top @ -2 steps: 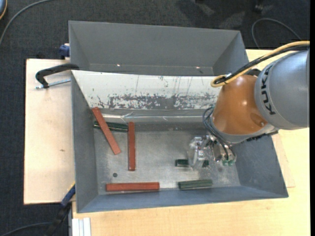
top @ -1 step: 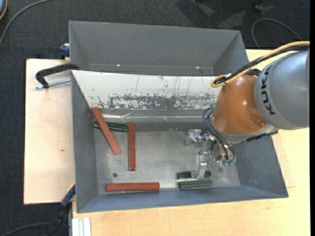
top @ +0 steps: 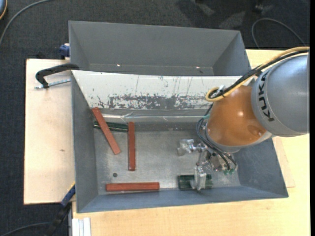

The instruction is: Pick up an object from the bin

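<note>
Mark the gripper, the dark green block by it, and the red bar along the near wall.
gripper [top: 201, 179]: camera view, its lower tip.
dark green block [top: 185, 182]: camera view, its left end.
red bar [top: 132, 186]: camera view, middle of its top.

The only lettering that can be read is the brand name KUKA, printed in black on the grey arm [top: 285, 98].
</note>
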Action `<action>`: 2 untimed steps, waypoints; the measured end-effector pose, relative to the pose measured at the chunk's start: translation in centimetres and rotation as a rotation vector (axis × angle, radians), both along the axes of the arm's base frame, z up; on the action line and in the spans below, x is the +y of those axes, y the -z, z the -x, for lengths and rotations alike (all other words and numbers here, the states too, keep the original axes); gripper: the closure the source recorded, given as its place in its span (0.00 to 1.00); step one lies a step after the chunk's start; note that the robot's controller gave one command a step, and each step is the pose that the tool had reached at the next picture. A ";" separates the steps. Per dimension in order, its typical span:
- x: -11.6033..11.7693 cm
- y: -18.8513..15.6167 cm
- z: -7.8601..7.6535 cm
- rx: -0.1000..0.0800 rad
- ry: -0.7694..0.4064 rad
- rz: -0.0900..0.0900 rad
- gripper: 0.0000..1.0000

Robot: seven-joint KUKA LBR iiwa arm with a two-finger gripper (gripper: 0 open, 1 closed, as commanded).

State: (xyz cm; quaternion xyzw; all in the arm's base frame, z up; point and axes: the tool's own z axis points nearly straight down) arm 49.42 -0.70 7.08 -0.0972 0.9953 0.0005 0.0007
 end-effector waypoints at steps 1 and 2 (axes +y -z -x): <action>0.0 -0.1 0.0 -0.002 0.000 0.000 1.00; 0.0 0.0 0.0 -0.002 0.000 0.000 0.00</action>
